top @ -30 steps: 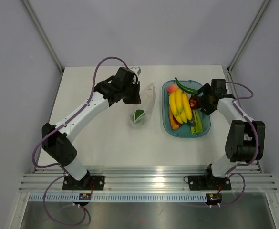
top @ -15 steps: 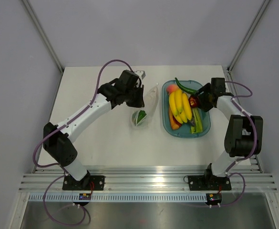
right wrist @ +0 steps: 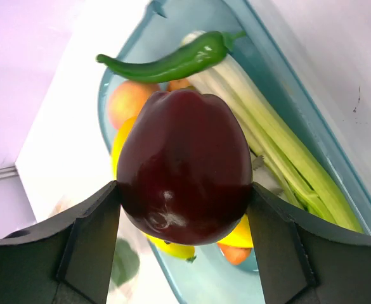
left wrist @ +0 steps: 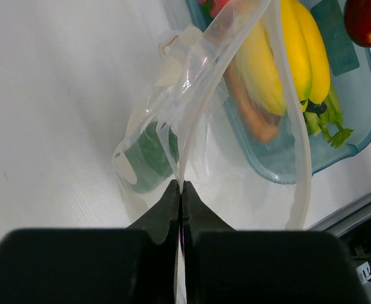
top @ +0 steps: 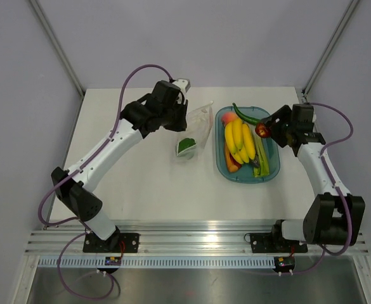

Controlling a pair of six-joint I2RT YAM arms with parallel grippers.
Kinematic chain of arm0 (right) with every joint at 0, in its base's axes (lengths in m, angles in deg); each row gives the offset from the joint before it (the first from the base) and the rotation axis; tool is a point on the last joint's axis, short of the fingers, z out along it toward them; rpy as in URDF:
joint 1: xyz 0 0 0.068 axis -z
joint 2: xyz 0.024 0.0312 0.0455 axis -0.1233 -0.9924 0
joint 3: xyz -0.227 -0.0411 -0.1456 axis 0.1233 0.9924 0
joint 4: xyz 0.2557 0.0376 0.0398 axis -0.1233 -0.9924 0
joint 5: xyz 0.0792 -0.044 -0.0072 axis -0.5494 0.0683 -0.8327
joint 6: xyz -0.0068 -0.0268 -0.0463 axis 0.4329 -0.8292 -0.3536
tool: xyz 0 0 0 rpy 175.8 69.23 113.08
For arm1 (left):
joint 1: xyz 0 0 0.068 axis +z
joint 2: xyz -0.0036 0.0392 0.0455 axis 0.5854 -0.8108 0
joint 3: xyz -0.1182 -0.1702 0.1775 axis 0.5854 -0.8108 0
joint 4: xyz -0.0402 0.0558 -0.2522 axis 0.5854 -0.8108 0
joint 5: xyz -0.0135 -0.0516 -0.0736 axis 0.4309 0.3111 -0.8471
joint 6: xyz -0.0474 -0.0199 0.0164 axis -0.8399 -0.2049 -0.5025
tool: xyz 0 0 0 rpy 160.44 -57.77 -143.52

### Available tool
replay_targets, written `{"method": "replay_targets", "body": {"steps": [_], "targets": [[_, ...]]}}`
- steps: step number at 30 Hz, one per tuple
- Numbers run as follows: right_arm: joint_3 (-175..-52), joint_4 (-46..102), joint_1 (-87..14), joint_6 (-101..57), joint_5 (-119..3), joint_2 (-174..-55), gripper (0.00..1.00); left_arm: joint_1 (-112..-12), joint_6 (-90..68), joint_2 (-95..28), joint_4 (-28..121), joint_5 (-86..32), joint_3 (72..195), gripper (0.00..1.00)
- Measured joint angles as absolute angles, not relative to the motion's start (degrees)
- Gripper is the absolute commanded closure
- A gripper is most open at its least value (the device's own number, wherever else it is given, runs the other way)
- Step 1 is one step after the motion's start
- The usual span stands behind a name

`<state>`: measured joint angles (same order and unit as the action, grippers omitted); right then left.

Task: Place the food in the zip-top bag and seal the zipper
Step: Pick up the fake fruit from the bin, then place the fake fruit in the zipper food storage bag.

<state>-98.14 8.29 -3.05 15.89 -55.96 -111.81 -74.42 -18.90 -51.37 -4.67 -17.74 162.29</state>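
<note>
1. Two fingers of the right gripper (right wrist: pixel 184 193) clamp the dark red apple (top: pixel 261 130) above the tray (top: pixel 271 175).
2. Left gripper (left wrist: pixel 181 190) is pinched tight on the bag (top: pixel 198 123), which slants lengthwise down to the table (top: pixel 141 183), with a green piece (left wrist: pixel 148 158) at its bottom.
3. Both arms reach forward and bend inward.

Seen from above, on a white counter (top: pixel 141 183), the left claw (top: pixel 184 120) grips the upper edge of a clear bag (top: pixel 200 123) with a green fruit (top: pixel 186 145) inside, while the right claw (top: pixel 266 128) holds a dark red apple (top: pixel 260 130) over a teal tray (top: pixel 248 179) of bananas (top: pixel 239 140), a green pepper (top: pixel 247 116) and celery (top: pixel 262 161).
</note>
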Motion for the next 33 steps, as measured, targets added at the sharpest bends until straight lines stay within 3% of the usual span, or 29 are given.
{"method": "replay_targets", "body": {"steps": [11, 21, 33], "targets": [[-98.3, 2.5, -4.9, 11.5, -59.4, -101.3, 0.64, -78.4, -19.6, -54.6, -3.5, -18.9, 161.8, 1.00], [-109.4, -2.6, -27.3, 10.1, -58.9, -97.5, 0.64, -78.7, -21.2, -56.3, -2.2, -20.8, 159.9, 1.00], [-111.1, 1.6, -37.4, 12.3, -57.8, -106.0, 0.65, -78.7, -22.2, -56.3, -2.1, -21.5, 159.6, 1.00]]}}
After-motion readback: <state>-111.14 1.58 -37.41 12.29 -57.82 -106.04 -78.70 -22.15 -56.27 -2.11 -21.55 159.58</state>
